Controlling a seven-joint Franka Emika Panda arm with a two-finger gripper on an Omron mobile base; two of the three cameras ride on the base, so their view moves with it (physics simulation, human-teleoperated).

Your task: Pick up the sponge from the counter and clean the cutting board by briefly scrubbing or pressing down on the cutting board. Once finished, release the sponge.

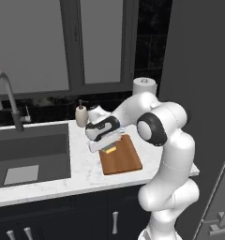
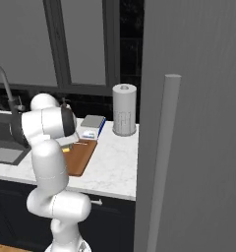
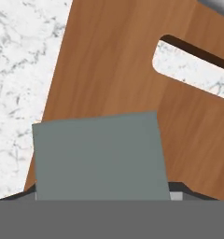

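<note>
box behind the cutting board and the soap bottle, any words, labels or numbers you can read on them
None can be read.
Box: blue-and-white side, any print too small and blurred to read.
Soap bottle: plain, no label visible.
Cutting board: bare wood, no text.

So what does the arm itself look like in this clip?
A thick arm of glossy white rounded segments, with dark grey to black rings at the joints. The hand behind the gripper is white with a black band. No cables, sleeves or printed markings show.
</note>
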